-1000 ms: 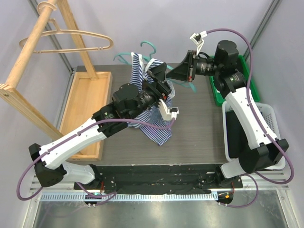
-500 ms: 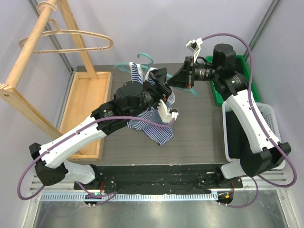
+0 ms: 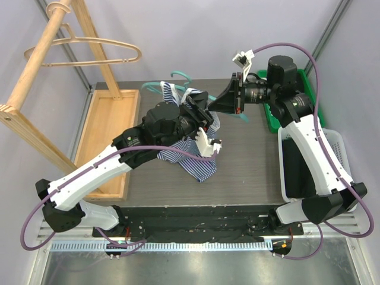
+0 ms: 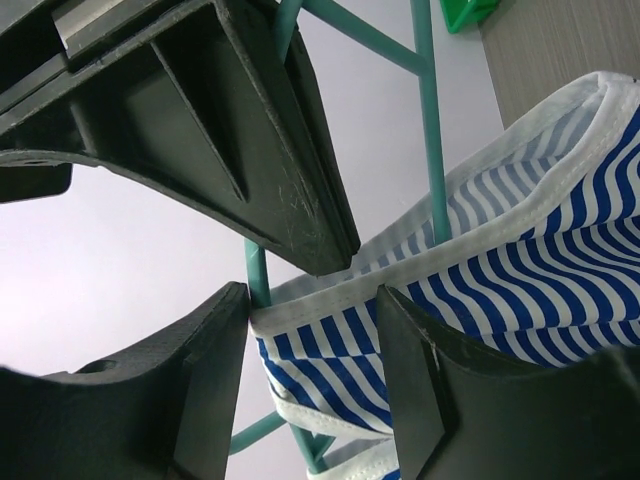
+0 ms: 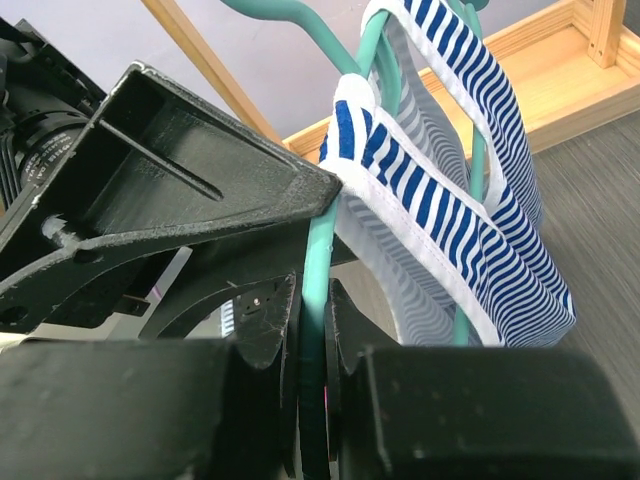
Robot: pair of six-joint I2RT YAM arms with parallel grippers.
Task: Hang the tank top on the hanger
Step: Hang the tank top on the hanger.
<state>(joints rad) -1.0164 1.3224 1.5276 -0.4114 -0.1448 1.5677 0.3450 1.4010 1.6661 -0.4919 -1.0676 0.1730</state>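
The striped tank top (image 3: 199, 166) hangs from the teal hanger (image 3: 155, 88) above the table, its hem trailing down to the table top. My right gripper (image 3: 224, 102) is shut on the hanger's thin bar (image 5: 318, 280) and holds it upright. One white-trimmed strap (image 5: 440, 200) is draped over a hanger arm. My left gripper (image 3: 203, 111) is up at the hanger's shoulder. In the left wrist view its jaws stand apart (image 4: 310, 350) with the strap (image 4: 520, 260) lying flat between them, beside a hanger bar (image 4: 432, 130).
A wooden rack with a tan hanger (image 3: 89, 47) stands at the far left over a wooden tray (image 3: 110, 136). A green bin (image 3: 309, 101) and a white basket (image 3: 341, 142) holding a dark garment sit at the right.
The right gripper has brought the hanger lower and closer to the left gripper. The left gripper has closed partway around the strap, and the top hangs closer around the hanger.
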